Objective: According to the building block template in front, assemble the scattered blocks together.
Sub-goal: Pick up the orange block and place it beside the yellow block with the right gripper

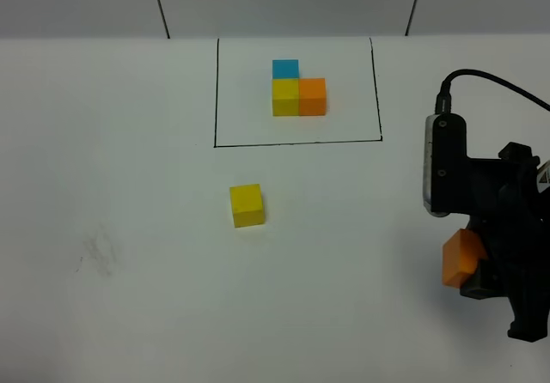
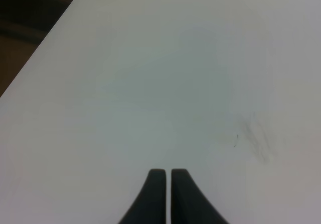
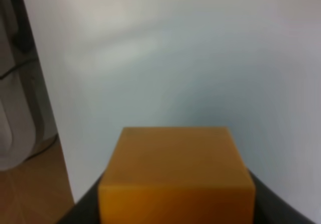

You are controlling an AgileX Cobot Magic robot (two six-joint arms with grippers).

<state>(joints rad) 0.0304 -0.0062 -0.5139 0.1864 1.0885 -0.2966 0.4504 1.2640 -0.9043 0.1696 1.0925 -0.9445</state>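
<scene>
White table: matte, flat top, filling most of the high view. 1 faint grey smudge on its near left part. Behind the far edge stands a pale grey wall, divided by 2 dark slanted seams. Past the table's left edge lies a dim brown area, too dark to identify. Past its right edge, wood-toned floor and a thin dark cable. Light soft and even.
</scene>
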